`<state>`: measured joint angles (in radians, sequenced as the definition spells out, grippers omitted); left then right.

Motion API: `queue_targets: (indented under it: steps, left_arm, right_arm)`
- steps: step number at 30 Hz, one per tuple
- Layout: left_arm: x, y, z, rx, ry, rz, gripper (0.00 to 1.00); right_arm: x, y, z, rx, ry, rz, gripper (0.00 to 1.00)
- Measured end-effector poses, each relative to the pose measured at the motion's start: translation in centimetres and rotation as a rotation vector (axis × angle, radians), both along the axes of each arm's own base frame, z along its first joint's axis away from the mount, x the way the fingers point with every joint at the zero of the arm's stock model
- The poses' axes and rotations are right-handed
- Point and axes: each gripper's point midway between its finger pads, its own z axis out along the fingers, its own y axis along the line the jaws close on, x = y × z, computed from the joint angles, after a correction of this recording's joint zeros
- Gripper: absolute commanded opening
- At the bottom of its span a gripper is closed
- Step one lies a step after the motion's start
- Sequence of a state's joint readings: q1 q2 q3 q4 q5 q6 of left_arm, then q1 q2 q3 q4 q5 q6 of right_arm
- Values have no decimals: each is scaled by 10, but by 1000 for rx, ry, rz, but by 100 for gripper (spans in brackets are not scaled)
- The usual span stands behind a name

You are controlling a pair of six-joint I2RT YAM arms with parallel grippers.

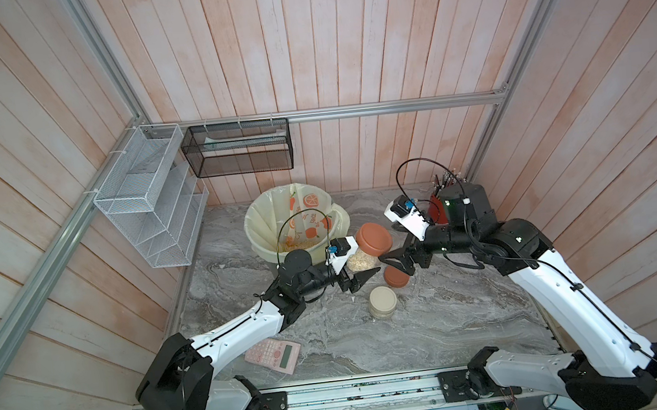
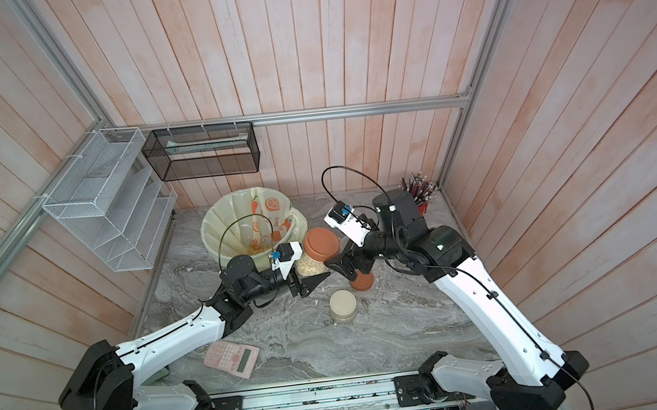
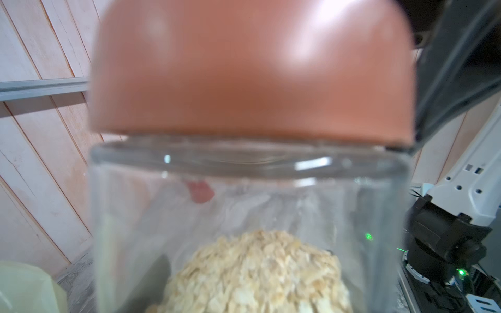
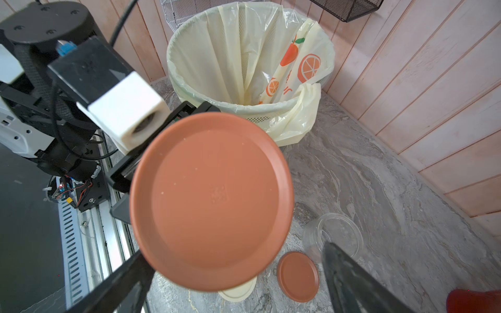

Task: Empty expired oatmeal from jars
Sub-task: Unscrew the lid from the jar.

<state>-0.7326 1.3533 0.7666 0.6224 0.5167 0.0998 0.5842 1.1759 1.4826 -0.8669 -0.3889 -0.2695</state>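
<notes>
Claws: left gripper [image 1: 359, 268] pinched on small clear round jar [image 1: 360, 258] w/ wide terracotta-orange screw lid [image 1: 373, 238]. Jar is held clear of the top and tilted, lid end up toward the right arm. Right gripper [image 4: 237, 253] is spread wide, fingers [image 4: 116, 281] either side of that lid, not touching it in right wrist view. Pale flaky oatmeal [image 3: 257, 271] sits heaped in the jar's low end. Lid is on; can't tell if thread is loose.

Risks, IMO:
1. Jar hangs beside bin w/ cream orange-print liner [image 1: 263, 224], not over it. More tilt once lid is off = oats on grey marbled tabletop [image 1: 453, 325].
2. Smooth wall: twist torque from right side could spin jar in the left pinch.
3. Off-centre close shoves lid sideways instead of gripping.
4. Loose terracotta lid [image 4: 298, 276] and open empty clear jar [image 4: 333, 235] lie just below right claw, easy to knock.

Cream-lidded jar [image 1: 383, 301] stands near, closed, prob next.
</notes>
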Motion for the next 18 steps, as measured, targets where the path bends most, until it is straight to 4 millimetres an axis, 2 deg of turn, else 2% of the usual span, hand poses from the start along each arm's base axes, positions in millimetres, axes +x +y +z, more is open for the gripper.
queue_targets:
  steps: [5,13,18]
  left_arm:
    - [0,0,8,-29,-13,-1,13]
    - [1,1,11,-39,-24,7,13]
    - [8,5,7,-33,-33,55,13]
  right_arm:
    - [-11,-9,-4,11,-4,-15,98]
    - [-41,-27,10,122,-30,-48,98]
    - [-33,-37,24,221,28,-196,98]
